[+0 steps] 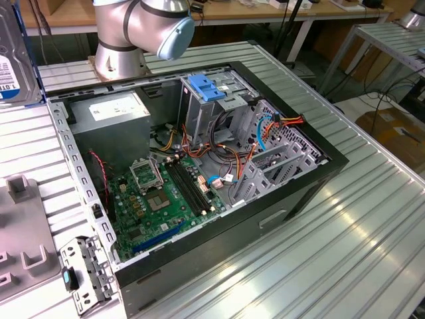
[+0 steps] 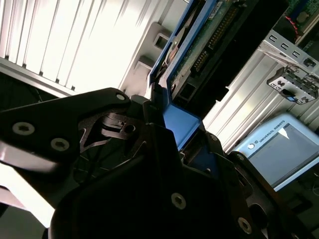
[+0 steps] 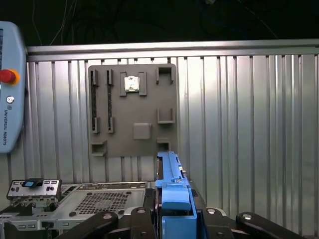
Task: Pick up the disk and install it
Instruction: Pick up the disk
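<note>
My gripper [image 3: 175, 214] is shut on the disk [image 3: 171, 179], clamping it by one blue side rail. In the first wrist view the disk stands edge-on, sticking out from between the black fingers. In the second wrist view the gripper [image 2: 172, 124] holds the blue rail and the disk's [image 2: 209, 40] green circuit-board underside extends beyond it. At the exterior view's far left edge a slice of the silver disk [image 1: 10, 66] with its white and blue label hangs above the table, away from the open computer case [image 1: 319, 169].
Inside the case stand a drive cage with a blue handle [image 1: 206, 90], a grey power supply box [image 1: 109, 113] and the green motherboard [image 1: 166, 193]. A grey fixture plate [image 3: 132, 114] and a small metal bracket [image 1: 83, 272] lie beside it. A teach pendant [image 3: 10, 84] rests nearby.
</note>
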`<state>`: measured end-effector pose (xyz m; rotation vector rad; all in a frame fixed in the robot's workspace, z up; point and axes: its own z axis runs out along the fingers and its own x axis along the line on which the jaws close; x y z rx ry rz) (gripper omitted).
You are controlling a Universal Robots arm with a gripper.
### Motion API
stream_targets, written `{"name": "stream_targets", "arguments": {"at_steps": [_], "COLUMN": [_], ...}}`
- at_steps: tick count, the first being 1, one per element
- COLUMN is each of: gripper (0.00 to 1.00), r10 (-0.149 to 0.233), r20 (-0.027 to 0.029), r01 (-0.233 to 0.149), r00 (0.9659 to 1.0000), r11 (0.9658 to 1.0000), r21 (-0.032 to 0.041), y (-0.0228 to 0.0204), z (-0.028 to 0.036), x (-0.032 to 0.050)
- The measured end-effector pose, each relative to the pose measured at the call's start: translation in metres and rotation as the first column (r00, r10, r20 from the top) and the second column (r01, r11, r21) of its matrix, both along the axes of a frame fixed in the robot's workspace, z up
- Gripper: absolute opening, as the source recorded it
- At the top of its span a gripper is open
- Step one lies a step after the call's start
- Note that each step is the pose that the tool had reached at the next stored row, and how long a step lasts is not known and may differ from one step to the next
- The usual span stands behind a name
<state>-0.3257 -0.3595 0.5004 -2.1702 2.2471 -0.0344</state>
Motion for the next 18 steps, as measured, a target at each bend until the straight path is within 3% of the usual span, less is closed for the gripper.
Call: {"name": "stream_targets", "arguments": {"at_steps": [5, 10, 18], "gripper": [0.37, 0.37, 0.37], "r10": [0.000, 0.000, 0.000], "r20": [0.0000, -0.0001, 0.0000], "r01": [0.000, 0.000, 0.000], "r00": [1.0000, 1.0000, 1.0000], "r11": [1.0000, 1.0000, 1.0000], "r21": [0.0000, -0.0001, -0.0001], "y": [-0.0006, -0.0031, -0.0152], "z": [-0.0001, -0.0002, -0.0005], "x": [0.0093, 0.0128, 0.0147]}}
